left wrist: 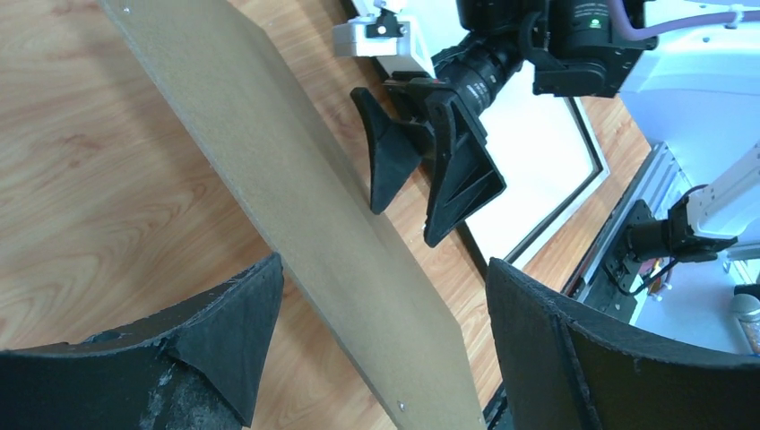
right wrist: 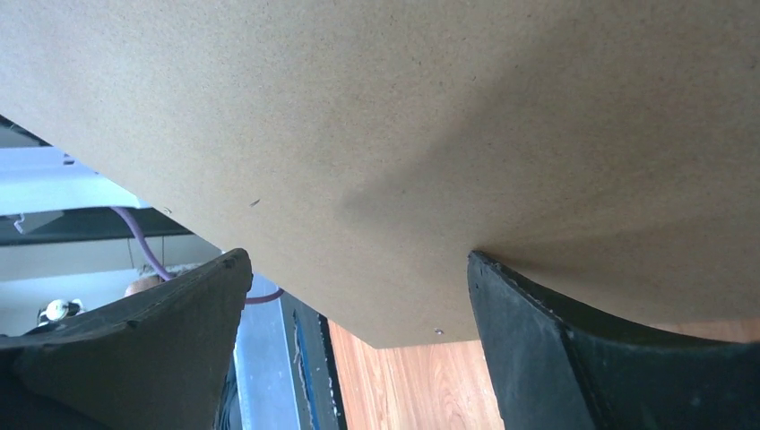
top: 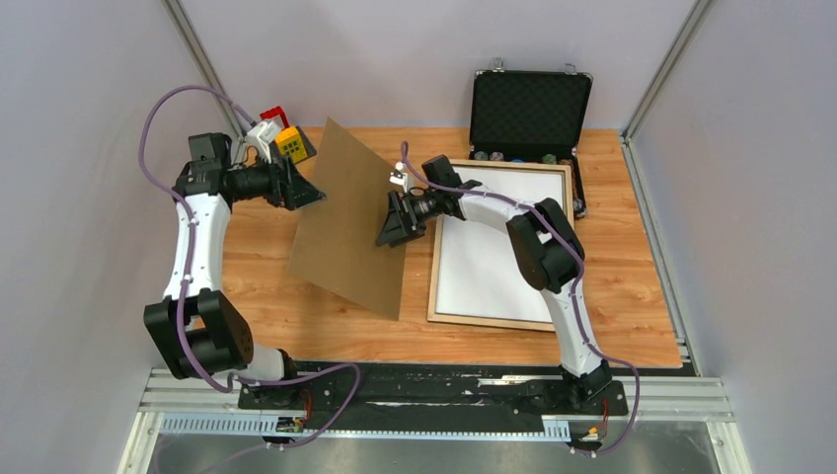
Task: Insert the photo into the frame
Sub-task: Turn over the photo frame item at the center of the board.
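A plain brown backing board [top: 350, 222] stands tilted on edge between my two grippers. My left gripper [top: 308, 193] is open at the board's left edge, and the board [left wrist: 296, 197] passes between its wide fingers [left wrist: 242, 322]. My right gripper [top: 398, 225] is open on the board's right side. In the right wrist view one fingertip [right wrist: 502, 287] rests against the board's face [right wrist: 403, 134]. The frame [top: 489, 321], pale wood, lies flat on the table at right. A plain white surface [top: 494, 247] fills its opening. The photo's printed side is not in view.
An open black case [top: 530, 104] holding round chips stands behind the frame at the back right. A yellow and red object [top: 286, 138] sits at the back left corner. Metal rails [top: 434, 400] run along the table's near edge by the arm bases.
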Motion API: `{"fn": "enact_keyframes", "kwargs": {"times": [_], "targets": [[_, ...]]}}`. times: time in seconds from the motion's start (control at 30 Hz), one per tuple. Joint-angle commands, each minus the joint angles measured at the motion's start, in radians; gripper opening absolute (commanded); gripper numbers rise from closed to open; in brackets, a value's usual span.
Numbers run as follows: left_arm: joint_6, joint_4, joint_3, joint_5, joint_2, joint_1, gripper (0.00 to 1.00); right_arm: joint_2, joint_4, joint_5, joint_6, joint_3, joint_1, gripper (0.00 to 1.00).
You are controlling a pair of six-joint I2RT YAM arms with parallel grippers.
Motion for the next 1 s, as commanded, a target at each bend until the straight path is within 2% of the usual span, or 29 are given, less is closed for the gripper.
{"fn": "enact_keyframes", "kwargs": {"times": [0.0, 0.23, 0.47, 0.67, 0.8, 0.93, 0.97], "targets": [[-0.104, -0.024, -0.049, 0.107, -0.042, -0.074, 0.89, 0.042, 0.071, -0.136, -0.070, -0.018, 0.012, 0.95], [-0.182, 0.050, -0.060, 0.074, -0.077, -0.117, 0.88, 0.006, 0.073, -0.209, -0.122, -0.056, -0.006, 0.95], [-0.240, 0.049, -0.023, -0.186, -0.073, -0.217, 0.83, -0.043, 0.072, -0.227, -0.159, -0.101, -0.029, 0.95], [-0.262, 0.028, 0.011, -0.335, -0.038, -0.301, 0.78, -0.077, 0.072, -0.225, -0.173, -0.127, -0.052, 0.95], [-0.287, 0.012, 0.047, -0.427, -0.014, -0.328, 0.70, -0.098, 0.070, -0.210, -0.174, -0.134, -0.062, 0.95], [-0.293, -0.013, 0.102, -0.511, 0.012, -0.346, 0.55, -0.116, 0.067, -0.195, -0.172, -0.134, -0.065, 0.95], [-0.293, -0.019, 0.116, -0.530, 0.020, -0.350, 0.48, -0.121, 0.065, -0.194, -0.170, -0.134, -0.065, 0.95]]}}
